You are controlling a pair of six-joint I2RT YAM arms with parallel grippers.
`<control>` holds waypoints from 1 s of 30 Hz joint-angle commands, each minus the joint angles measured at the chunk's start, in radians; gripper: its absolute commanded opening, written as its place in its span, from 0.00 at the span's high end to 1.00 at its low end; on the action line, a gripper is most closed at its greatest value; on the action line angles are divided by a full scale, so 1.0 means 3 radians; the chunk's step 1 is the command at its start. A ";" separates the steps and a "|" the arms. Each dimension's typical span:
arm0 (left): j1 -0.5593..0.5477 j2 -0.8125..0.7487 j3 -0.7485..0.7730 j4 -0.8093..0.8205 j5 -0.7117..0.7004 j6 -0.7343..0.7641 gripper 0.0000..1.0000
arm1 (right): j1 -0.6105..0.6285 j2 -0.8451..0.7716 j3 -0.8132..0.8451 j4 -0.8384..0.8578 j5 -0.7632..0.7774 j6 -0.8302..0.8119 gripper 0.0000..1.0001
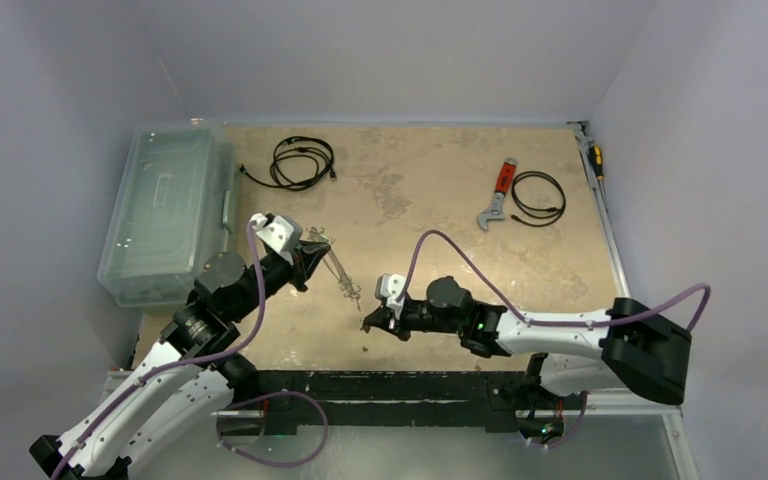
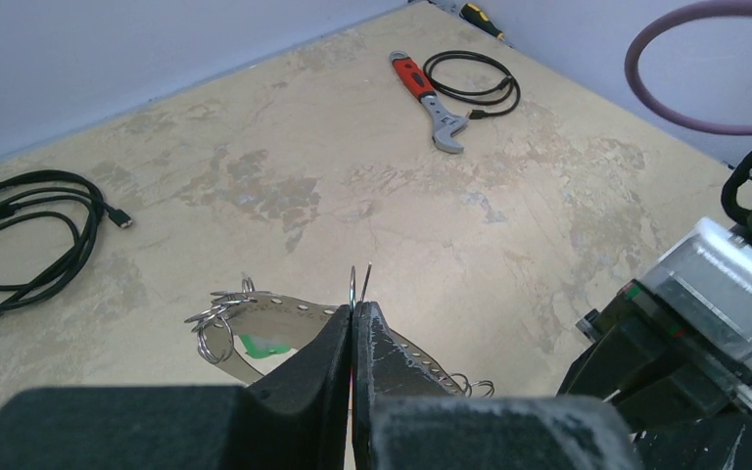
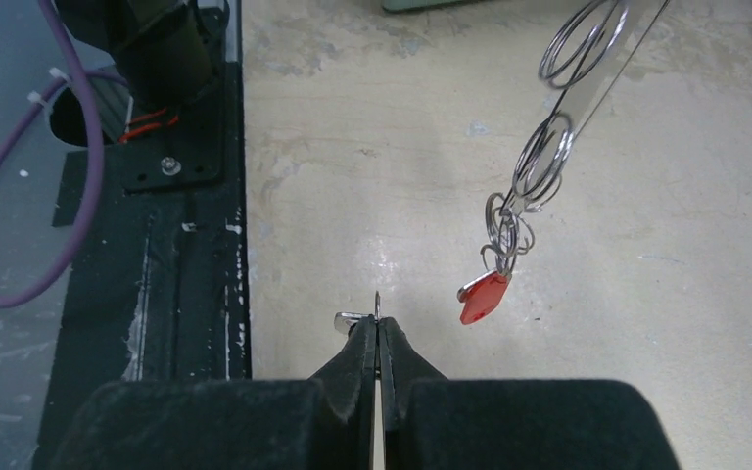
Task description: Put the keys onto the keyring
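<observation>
My left gripper (image 1: 310,247) is shut on the keyring (image 1: 338,268), a thin flat grey hoop that slants down toward the right arm. In the left wrist view the fingers (image 2: 354,311) pinch it, and its punched strip (image 2: 284,307) curves away on both sides, carrying small split rings and a green tag (image 2: 259,345). In the right wrist view the keyring (image 3: 602,93) hangs upper right with rings and a red-tagged key (image 3: 483,297) at its low end. My right gripper (image 3: 379,328) is shut on a small silver key (image 3: 349,319) with its ring, well above the table (image 1: 368,322).
A clear plastic box (image 1: 165,210) stands at the left edge. A black coiled cable (image 1: 302,162) lies at the back left. A red-handled wrench (image 1: 498,192) and a second cable (image 1: 538,197) lie at the back right, with a screwdriver (image 1: 594,160) by the right wall.
</observation>
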 commanded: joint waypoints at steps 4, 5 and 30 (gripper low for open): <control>-0.0004 -0.0052 0.0117 0.0231 0.0117 0.0042 1.00 | -0.0001 -0.0725 0.0089 -0.0066 -0.0092 0.0458 1.00; -0.0005 -0.0058 0.0116 0.0239 0.0134 0.0042 1.00 | -0.0009 -0.0804 0.0075 -0.0048 -0.0099 0.0501 1.00; -0.0017 -0.0036 -0.0145 0.0952 0.1455 -0.0169 1.00 | -0.1096 -0.1072 0.1273 -0.1007 -0.1774 0.0903 1.00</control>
